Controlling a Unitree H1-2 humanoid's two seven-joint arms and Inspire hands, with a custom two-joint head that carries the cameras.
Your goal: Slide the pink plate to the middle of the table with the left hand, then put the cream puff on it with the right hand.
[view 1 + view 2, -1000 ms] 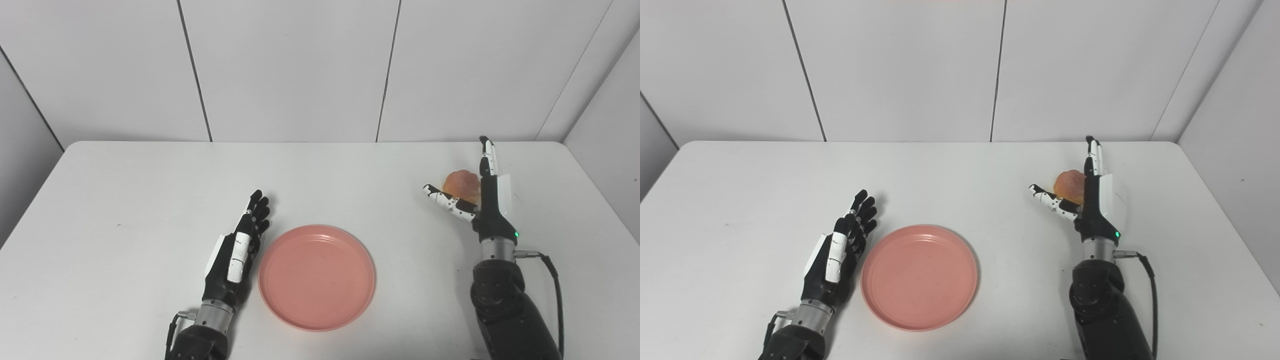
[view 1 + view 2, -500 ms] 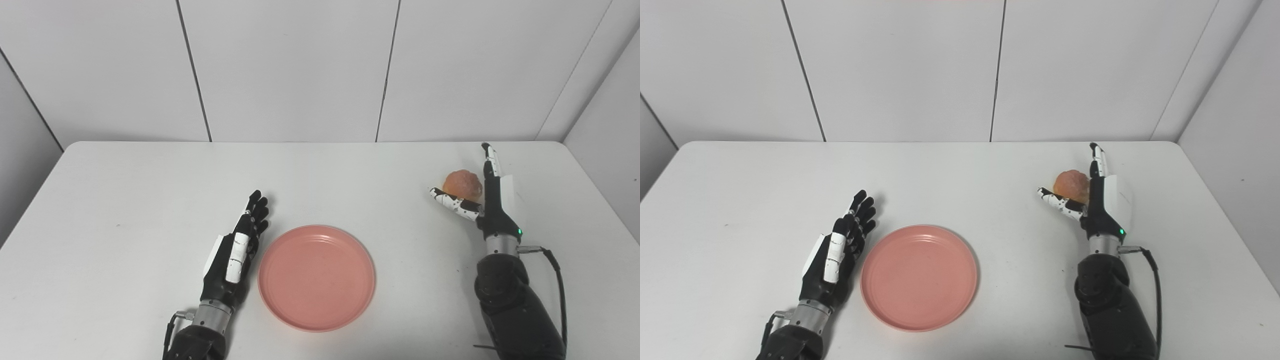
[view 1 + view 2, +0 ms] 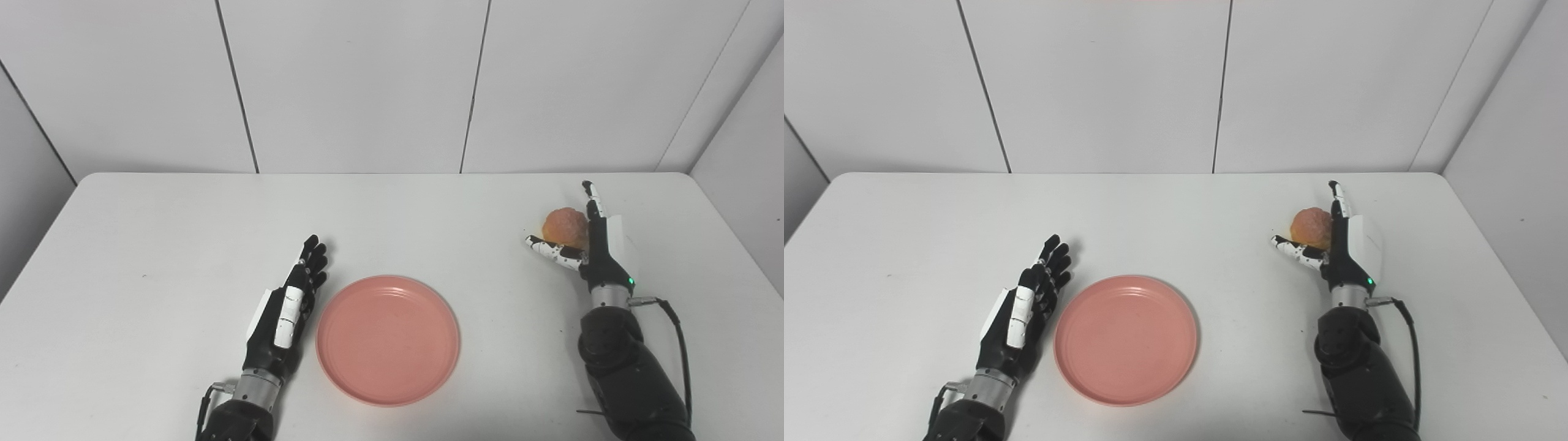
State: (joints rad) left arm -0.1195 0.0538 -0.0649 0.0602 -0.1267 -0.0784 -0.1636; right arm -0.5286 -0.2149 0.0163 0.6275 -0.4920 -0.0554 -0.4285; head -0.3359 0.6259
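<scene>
The pink plate (image 3: 388,340) is round and shallow, with a low raised rim and faint rings inside. It lies flat and bare on the white bench (image 3: 153,245), near the front edge and about midway across. The cream puff (image 3: 564,225) is a small, rounded, golden-orange lump with a bumpy surface. It sits on the bench well apart from the plate, farther back and toward the right side.

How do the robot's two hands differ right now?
The left hand is held on edge beside the pink plate, fingers together, near nothing else. The right hand stands on edge with its thumb spread, cupped around the cream puff but not closed on it. Both are open and black-and-white.
</scene>
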